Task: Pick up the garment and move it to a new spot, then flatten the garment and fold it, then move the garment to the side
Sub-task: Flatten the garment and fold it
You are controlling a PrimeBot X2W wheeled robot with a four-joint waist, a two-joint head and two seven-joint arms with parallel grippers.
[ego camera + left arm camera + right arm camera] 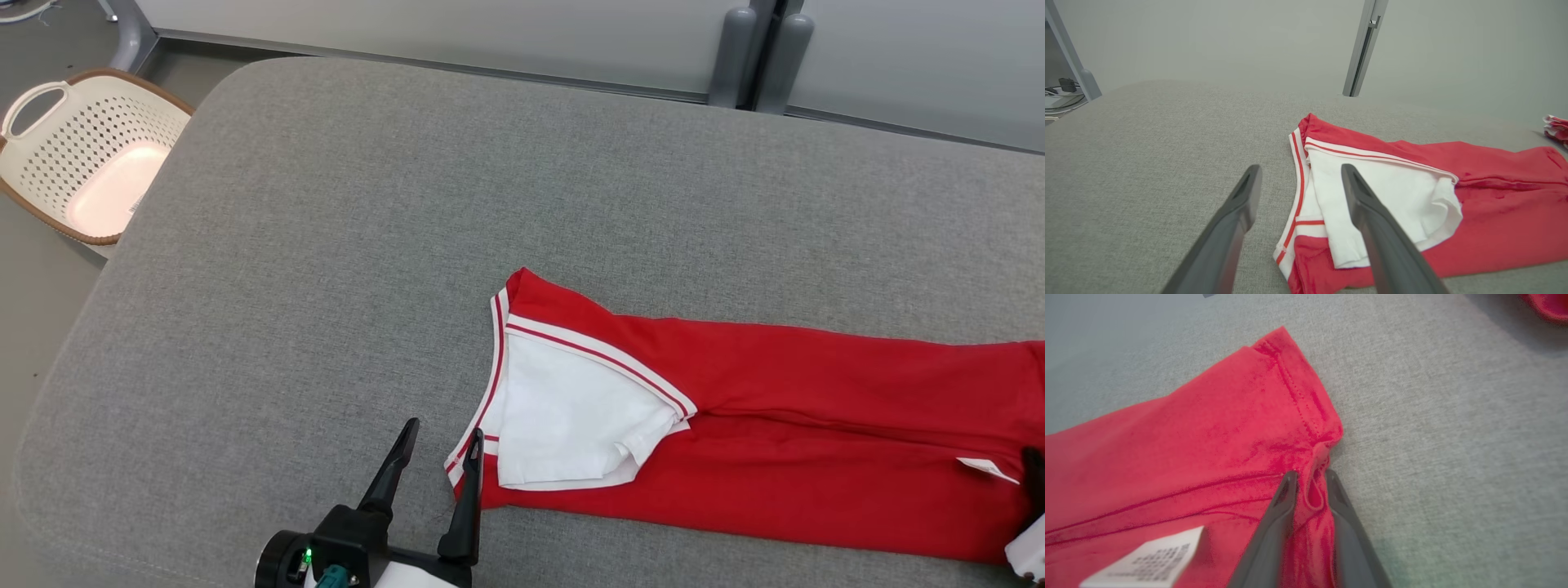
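This is looking like a lab: pale partition panels (408, 28) and grey posts (735, 57) are running along twelve o'clock behind the fabric-covered desk (326, 245), a cable (28, 10) is lying on the floor, and a laundry basket (98, 122) is sitting at ten o'clock.

Bright even light, faint shadows, garment (1180, 428) soft-focused in right wrist view
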